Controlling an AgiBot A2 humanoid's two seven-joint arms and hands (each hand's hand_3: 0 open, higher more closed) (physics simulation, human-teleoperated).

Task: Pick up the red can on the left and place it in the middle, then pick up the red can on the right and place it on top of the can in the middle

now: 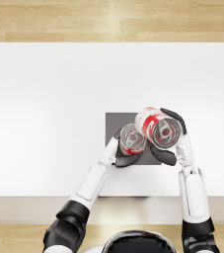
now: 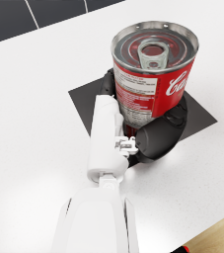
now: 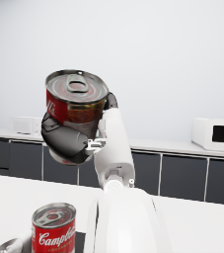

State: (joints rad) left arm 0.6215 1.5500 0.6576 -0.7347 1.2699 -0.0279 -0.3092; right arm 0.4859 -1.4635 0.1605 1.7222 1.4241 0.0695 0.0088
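Here the second step is judged to be in hand. Near the middle of the head view, the first can is seen standing on the dark square mat on the white tabletop, with the left hand wrapped around its side. The second can is gripped by the right hand and held raised, just right of the first and overlapping it in the frame. Next, the raised can would need to be centred over the lower can's lid, kept upright, lowered, and only then released.
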